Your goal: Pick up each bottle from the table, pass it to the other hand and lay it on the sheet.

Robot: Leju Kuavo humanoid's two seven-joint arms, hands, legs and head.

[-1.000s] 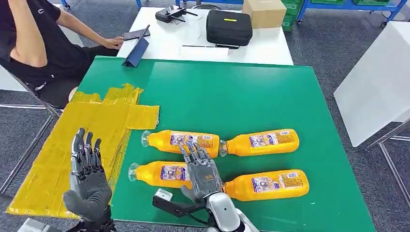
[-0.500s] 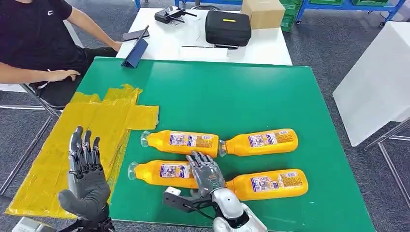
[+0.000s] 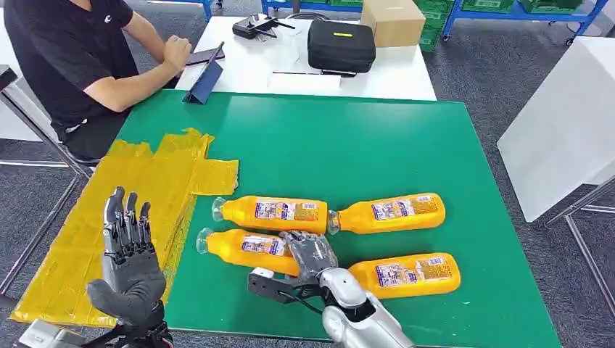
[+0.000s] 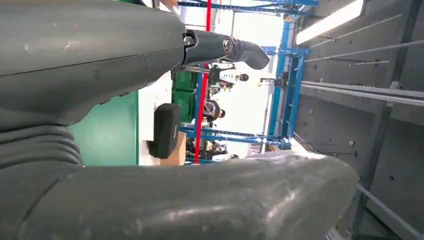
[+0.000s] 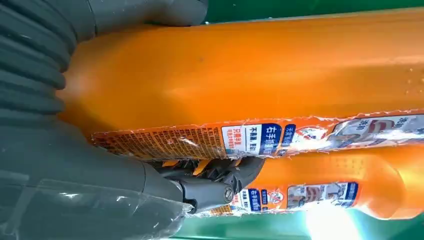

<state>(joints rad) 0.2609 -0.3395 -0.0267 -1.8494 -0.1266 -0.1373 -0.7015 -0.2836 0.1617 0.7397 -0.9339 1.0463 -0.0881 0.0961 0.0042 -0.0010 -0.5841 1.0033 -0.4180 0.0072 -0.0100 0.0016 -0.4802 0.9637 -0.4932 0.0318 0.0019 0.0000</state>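
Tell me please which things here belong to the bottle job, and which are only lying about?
Job:
- four orange bottles
- yellow sheet
- green table
- right hand, gripping the near-left bottle
- left hand, raised, holding nothing

Lying about:
- black case
- cardboard box
- tablet
- controller

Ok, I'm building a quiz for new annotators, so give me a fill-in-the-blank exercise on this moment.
1. The number of orange bottles lying on the green table is ____.
2. The right robot hand grips the near-left bottle, whose cap points toward the ____ sheet.
3. The left robot hand is raised with fingers spread and holds ____.
4. The black case sits on the ____ table behind the green one.

Missing words: four; yellow; nothing; white
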